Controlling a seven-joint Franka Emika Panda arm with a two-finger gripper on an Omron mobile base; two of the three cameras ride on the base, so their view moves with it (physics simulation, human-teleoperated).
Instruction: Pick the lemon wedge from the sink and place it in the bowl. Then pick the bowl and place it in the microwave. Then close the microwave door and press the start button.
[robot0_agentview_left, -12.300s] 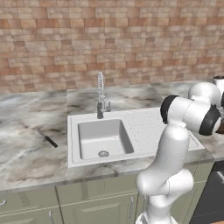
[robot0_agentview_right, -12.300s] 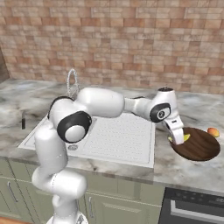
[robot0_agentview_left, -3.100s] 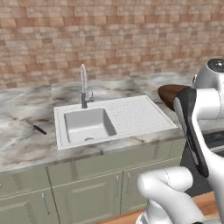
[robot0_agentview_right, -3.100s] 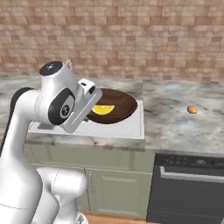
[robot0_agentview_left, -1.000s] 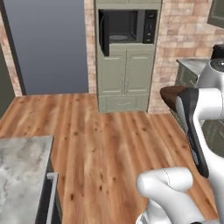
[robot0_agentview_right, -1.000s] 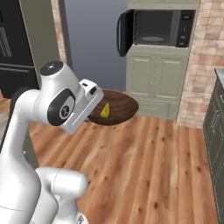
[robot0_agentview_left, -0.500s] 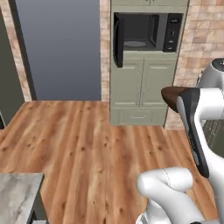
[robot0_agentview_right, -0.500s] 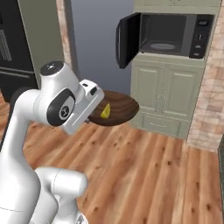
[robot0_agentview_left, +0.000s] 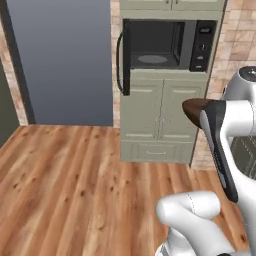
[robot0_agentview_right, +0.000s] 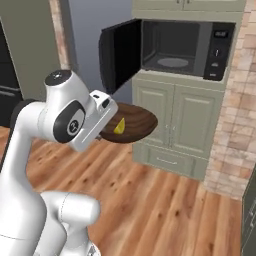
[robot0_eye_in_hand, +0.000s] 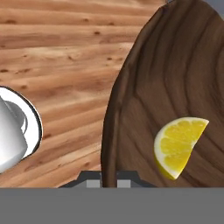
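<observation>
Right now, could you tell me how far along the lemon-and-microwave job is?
Done: the lemon wedge lies in the bowl. In hand: the gripper is shut on the bowl's rim, carrying it facing the microwave. Left: set the bowl inside, close the open microwave door, press start.

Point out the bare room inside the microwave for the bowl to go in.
The microwave cavity is bare: only the grey turntable lies on its floor, between the open microwave door on the left and the control panel on the right. The bowl, carrying the lemon wedge, is held apart from it, lower and to the left of the cavity.
</observation>
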